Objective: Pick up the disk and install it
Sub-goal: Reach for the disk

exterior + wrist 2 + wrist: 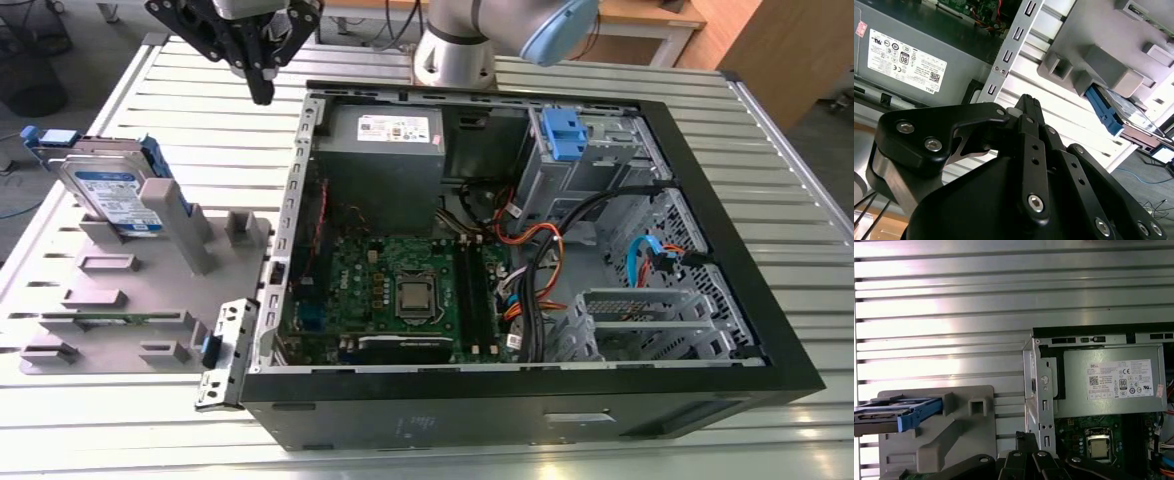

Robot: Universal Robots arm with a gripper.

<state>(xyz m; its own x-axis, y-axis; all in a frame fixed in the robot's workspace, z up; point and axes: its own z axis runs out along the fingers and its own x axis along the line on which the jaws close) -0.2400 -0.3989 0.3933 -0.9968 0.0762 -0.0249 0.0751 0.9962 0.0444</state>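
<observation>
Gripper (262, 92) empty, jaws pressed together.
Your disk (114, 195) stands in the grey holder (200, 240) on the bench (747, 130), at the exterior view's left of the open computer case (534, 420), apart from the gripper.

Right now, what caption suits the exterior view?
Shut, empty gripper hovers near the open computer case; the disk leans in the grey fixture at the exterior view's left.
</observation>
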